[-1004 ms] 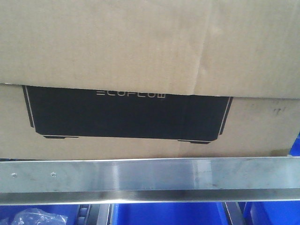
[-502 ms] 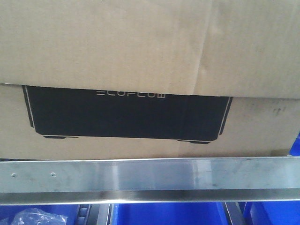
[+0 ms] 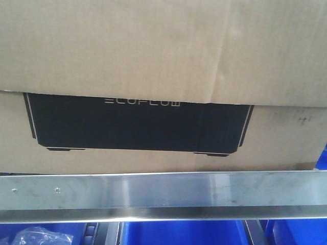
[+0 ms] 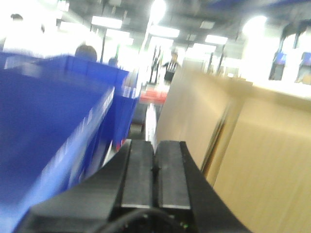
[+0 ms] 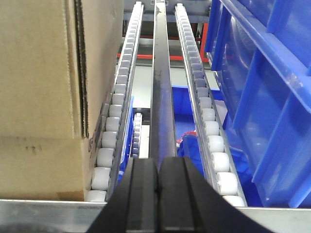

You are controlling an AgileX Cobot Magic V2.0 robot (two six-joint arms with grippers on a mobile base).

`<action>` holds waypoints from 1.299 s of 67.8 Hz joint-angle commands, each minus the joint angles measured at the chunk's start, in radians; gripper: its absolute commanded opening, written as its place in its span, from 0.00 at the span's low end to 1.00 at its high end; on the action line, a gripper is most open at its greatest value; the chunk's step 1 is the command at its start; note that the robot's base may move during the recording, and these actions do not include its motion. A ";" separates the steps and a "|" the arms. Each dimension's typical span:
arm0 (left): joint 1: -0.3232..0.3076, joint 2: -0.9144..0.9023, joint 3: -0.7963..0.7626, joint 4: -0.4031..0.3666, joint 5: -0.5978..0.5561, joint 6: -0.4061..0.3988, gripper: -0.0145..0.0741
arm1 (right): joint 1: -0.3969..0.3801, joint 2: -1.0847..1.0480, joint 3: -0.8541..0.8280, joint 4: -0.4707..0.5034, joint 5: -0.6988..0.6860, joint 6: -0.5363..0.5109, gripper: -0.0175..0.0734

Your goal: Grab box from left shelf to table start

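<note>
Sitting on the shelf (image 3: 163, 191), the box (image 3: 153, 51) has a gripper at either side.
Front view: the box fills the frame behind the shelf's steel rail, its black ECOFLOW panel (image 3: 138, 125) facing out, blue bins (image 3: 179, 235) below. Left wrist view, blurred: the left gripper (image 4: 154, 174) has its jaws pressed together, between a bin on its left and the box on its right. Right wrist view: the right gripper (image 5: 158, 189) has its jaws pressed together too; the box rests on rollers (image 5: 109, 141) to its left.
</note>
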 commanded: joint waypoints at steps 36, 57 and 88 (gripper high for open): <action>-0.004 0.289 -0.393 0.095 0.220 0.000 0.70 | -0.003 -0.010 0.001 -0.005 -0.090 -0.002 0.26; -0.006 0.551 -0.771 0.068 0.621 0.000 0.64 | -0.003 -0.010 0.001 -0.005 -0.090 -0.002 0.26; -0.006 0.972 -1.149 -0.243 0.929 0.136 0.64 | -0.003 -0.010 0.001 -0.005 -0.090 -0.002 0.26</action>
